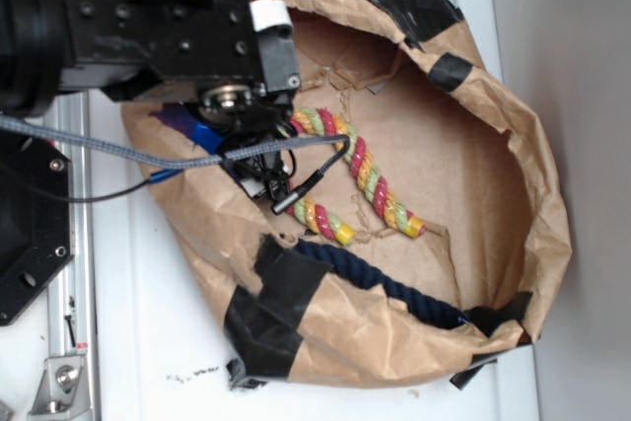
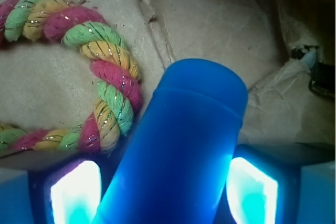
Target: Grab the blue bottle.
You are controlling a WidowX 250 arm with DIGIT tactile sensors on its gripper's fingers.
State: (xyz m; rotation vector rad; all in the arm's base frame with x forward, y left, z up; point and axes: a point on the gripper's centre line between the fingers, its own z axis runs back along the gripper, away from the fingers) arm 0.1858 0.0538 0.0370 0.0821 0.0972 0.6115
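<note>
Setting: White work surface (image 1: 148, 322) carrying a crumpled brown paper bag (image 1: 493, 115), standing upright with its mouth open and patched with strips of black tape (image 1: 261, 313).
Blue bottle: the blue bottle (image 2: 178, 150) lies inside the bag near its left edge; in the exterior view only a small blue patch of it (image 1: 204, 135) shows beneath the arm.
Gripper: the gripper (image 2: 164, 192) straddles the bottle, one glowing finger pad (image 2: 76, 195) on each side of the body. Both pads sit right beside the plastic; whether they press on it cannot be told from the wrist view.
Bottle pose: its flat rounded end points away from the wrist camera, toward the bag's floor.
Multicoloured rope: a pink, green and yellow twisted rope (image 2: 107, 77) curls just beside the bottle's left flank; the exterior view shows it looped across the middle of the bag (image 1: 370, 179).
Navy rope: a dark blue rope (image 1: 385, 288) runs along the bag's lower wall, well apart from the bottle.
Arm: the black robot arm (image 1: 148, 27) reaches in from the upper left, with a grey braided cable (image 1: 118, 145) trailing below it.
</note>
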